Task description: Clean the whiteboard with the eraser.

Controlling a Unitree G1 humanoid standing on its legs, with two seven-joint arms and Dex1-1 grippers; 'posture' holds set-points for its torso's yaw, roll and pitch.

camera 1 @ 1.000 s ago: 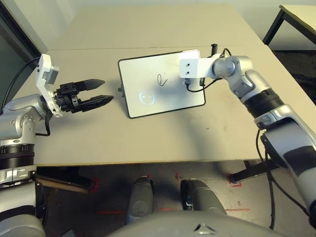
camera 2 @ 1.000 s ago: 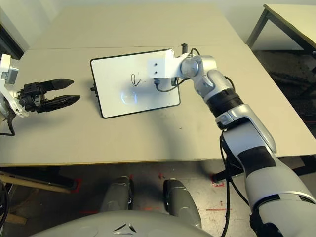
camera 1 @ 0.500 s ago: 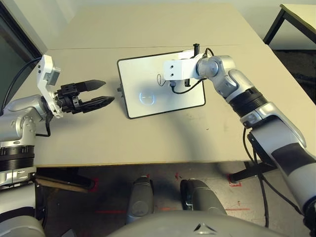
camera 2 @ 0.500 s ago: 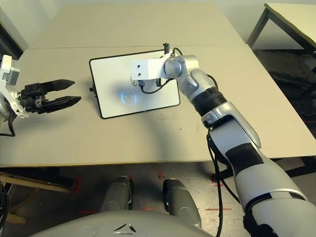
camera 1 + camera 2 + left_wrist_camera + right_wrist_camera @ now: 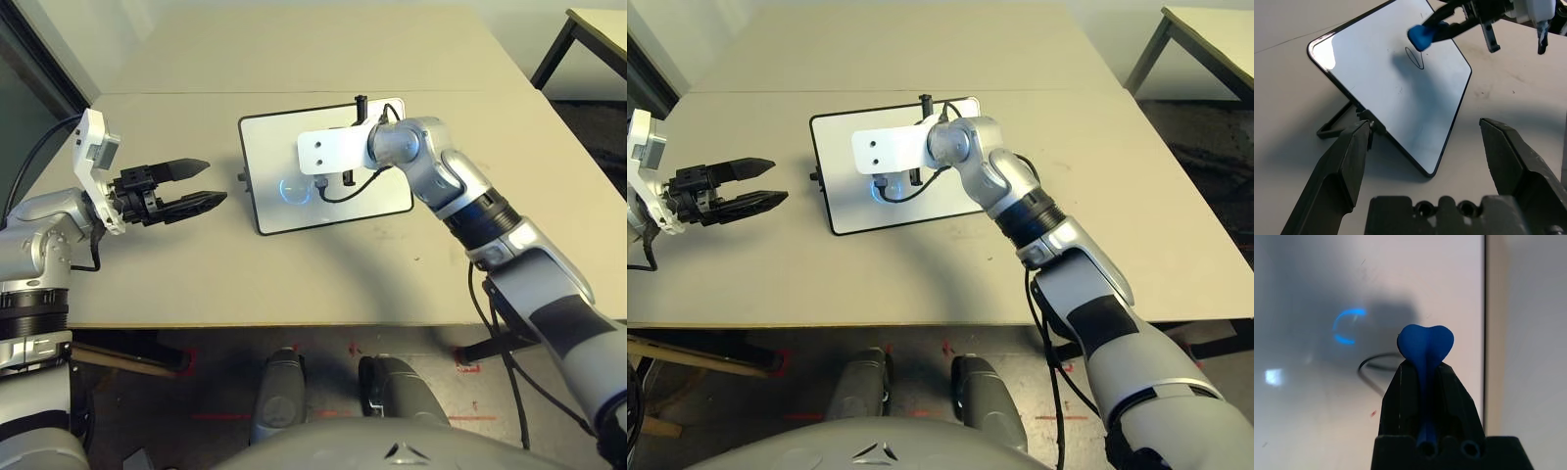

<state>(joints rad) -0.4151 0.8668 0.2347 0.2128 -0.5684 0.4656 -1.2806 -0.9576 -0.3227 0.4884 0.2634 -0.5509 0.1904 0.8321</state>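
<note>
The whiteboard (image 5: 328,166) stands propped at a tilt on a small black stand near the middle of the beige table (image 5: 294,264), and nothing else lies on the table around it. A second table (image 5: 598,29) with a dark leg shows at about 2 o'clock from the board, well apart. The right arm reaches across the board from 4 o'clock, and its white wrist block (image 5: 331,154) with a looping black cable covers part of the board's face in the head views, hiding whatever mark lies under it. The right gripper (image 5: 1426,352) has its two black fingers pressed together on the eraser (image 5: 1426,345), whose blue end bulges out past the fingertips. In the left wrist view the eraser (image 5: 1420,36) sits just above a thin oval scribble (image 5: 1414,58) on the board; whether it touches the surface cannot be told. The left gripper (image 5: 201,183) hovers at 9 o'clock from the board, well apart from it, its fingers spread apart with nothing between them. Compared with a second ago, the right wrist has shifted from the board's 3 o'clock edge toward its centre, now covering the scribble that then lay bare, while the left gripper has kept its place.
</note>
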